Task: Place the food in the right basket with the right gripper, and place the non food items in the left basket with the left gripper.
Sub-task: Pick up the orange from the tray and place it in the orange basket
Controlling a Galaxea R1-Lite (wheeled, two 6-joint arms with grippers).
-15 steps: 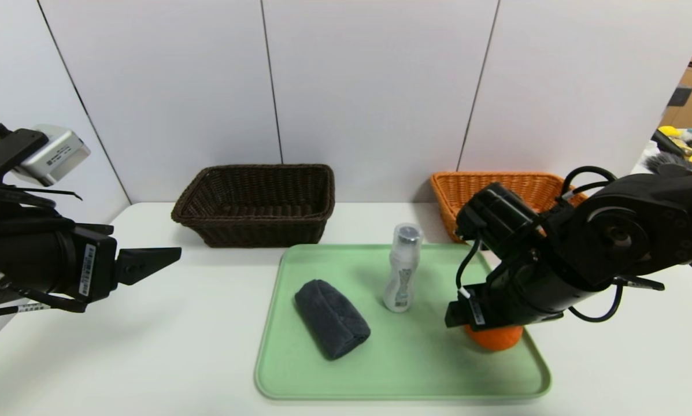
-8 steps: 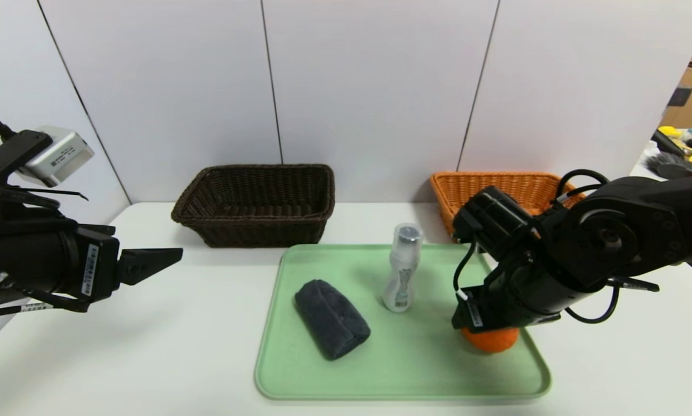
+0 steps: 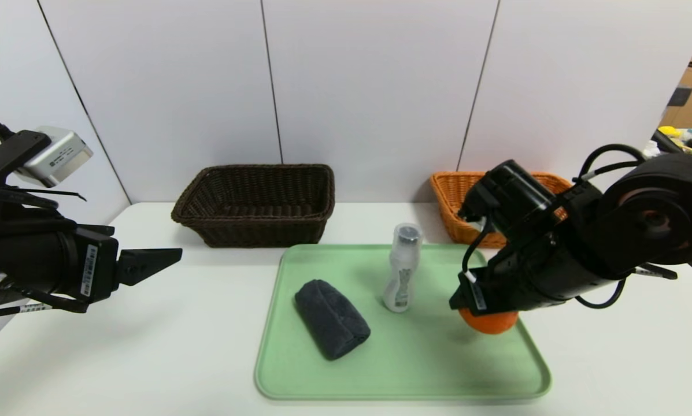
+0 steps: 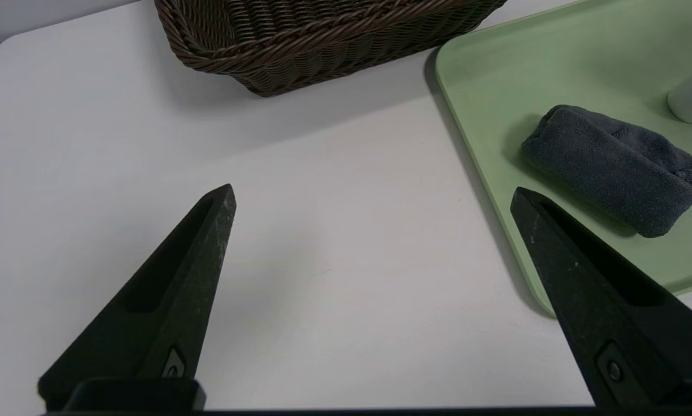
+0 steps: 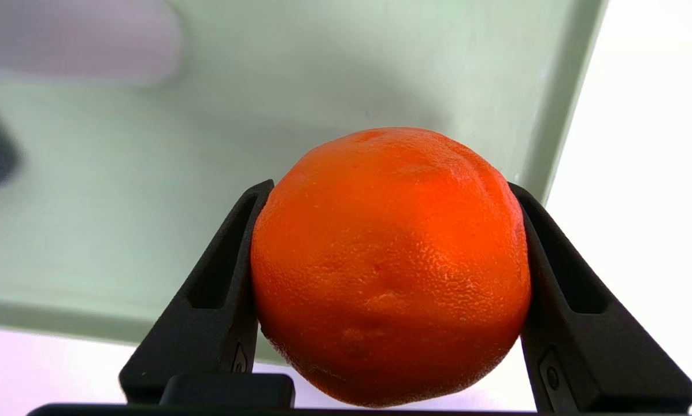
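Orange fruit [image 5: 391,263] clamped between right end effector [image 5: 391,289] fingers, above green tray [image 3: 334,375]

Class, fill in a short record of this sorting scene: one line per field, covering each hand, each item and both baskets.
right hand: shut on the orange, raised just above the tray
left hand: open, over the table, left of the tray
bottle: upright on the tray
cloth: rolled, lying on the tray
left basket: dark brown, nothing visible inside
right basket: orange-tan, partly hidden by the right arm
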